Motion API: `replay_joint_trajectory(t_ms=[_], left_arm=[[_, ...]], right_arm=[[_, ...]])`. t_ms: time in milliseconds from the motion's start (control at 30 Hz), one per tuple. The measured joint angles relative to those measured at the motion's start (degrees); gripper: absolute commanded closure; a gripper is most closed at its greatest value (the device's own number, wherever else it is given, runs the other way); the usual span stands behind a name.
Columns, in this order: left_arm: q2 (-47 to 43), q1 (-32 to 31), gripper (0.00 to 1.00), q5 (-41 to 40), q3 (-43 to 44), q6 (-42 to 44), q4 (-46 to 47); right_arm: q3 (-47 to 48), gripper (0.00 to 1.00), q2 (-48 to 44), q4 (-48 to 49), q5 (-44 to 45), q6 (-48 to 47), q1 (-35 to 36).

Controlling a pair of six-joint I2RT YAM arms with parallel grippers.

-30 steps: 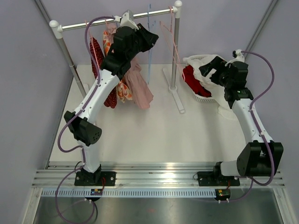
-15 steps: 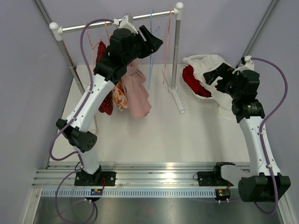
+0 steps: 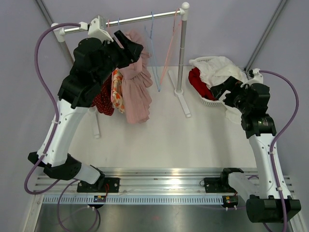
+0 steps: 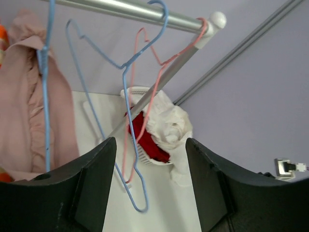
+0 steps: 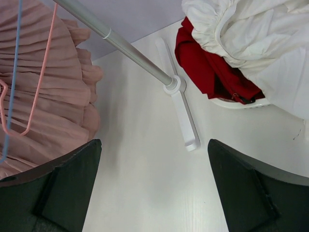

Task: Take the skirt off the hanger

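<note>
The pink pleated skirt (image 3: 136, 89) hangs from the rail (image 3: 154, 17), its top hidden behind my left arm. In the left wrist view the skirt (image 4: 19, 116) is at the left edge with a blue hanger wire (image 4: 45, 96) running down over it. My left gripper (image 3: 131, 47) is up by the rail in front of the skirt's top. The left gripper (image 4: 150, 144) is open and holds nothing. My right gripper (image 3: 221, 90) hovers open beside the basket. In its own view the right gripper (image 5: 154, 145) has only bare table between its fingers.
An empty blue hanger (image 4: 126, 82) and an empty pink hanger (image 4: 149, 72) dangle on the rail. An orange floral garment (image 3: 116, 89) and a red dotted one (image 3: 101, 99) hang left of the skirt. A white basket (image 3: 210, 101) holds red and white clothes. The rack foot (image 5: 181, 116) lies on the table.
My left gripper has opened and the left arm has risen and swung left along the rail. The hanging clothes have shifted left. The right arm has pulled back slightly.
</note>
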Motion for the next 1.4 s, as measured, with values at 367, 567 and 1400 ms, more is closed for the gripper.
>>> replay_joint_trajectory(t_ms=[367,567,1400], left_arm=[[0.81,0.02,0.4,-10.43,-3.8,6.58,-6.71],[0.85,0.22,0.4,-13.44,-5.99,9.01,-6.93],[13.84,5.33,0.9,-10.12,0.35,12.85,-4.9]], right_arm=[[-1.77,0.01,-1.4,-2.03,0.07,-1.29,0.0],[-3.32,0.01,-1.7,-2.08,0.07,-1.46,0.0],[-5.79,0.01,-1.75,-2.01,0.13,-2.34,0.0]])
